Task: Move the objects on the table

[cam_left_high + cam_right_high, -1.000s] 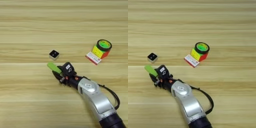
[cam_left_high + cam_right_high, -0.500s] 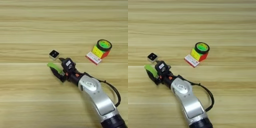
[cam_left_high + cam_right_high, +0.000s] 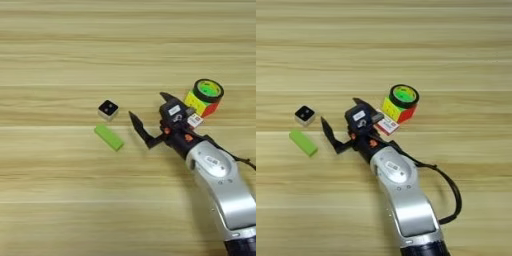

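Jaws (image 3: pixel 150 112) wide apart, holding nothing, just right of the green bar (image 3: pixel 109 137). Bar flat on the bench (image 3: pixel 60 200), long way slanting up-left to down-right. White cube (image 3: pixel 108 109) just above it. Other things behind the arm.

Only the task's own things lie in view here.

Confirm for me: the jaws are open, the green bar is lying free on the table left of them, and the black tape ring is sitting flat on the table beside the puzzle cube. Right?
Not quite. The black tape ring sits on top of the puzzle cube, not on the table beside it; the right eye view shows this. The rest holds: the gripper has its jaws open, and the green bar lies free to their left.
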Controlling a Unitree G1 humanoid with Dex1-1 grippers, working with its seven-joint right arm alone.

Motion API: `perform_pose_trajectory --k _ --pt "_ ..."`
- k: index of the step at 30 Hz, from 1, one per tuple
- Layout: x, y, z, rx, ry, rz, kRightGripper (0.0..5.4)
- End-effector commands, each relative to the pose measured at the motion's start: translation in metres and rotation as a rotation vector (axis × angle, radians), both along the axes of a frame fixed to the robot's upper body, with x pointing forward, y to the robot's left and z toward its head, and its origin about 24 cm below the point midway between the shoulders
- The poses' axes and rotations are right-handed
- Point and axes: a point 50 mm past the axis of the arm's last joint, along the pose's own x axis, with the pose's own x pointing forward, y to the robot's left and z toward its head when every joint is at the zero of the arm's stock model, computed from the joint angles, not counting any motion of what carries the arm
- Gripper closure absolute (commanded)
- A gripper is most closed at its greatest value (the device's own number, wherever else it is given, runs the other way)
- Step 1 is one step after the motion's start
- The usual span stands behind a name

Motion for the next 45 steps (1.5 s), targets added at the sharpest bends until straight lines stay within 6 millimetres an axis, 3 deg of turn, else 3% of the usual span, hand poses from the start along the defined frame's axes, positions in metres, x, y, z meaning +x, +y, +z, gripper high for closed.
perform_pose_trajectory --k 1,13,23,45 --pt "0.001 -0.017 0.021 0.020 -0.085 -0.095 0.06" --pt "-0.014 -0.046 -0.003 0.059 0.053 -0.300 0.06" --pt "-0.006 -0.059 -0.013 0.080 0.090 -0.406 0.06" --pt "0.025 -0.056 -0.043 0.141 0.167 -0.350 0.06"
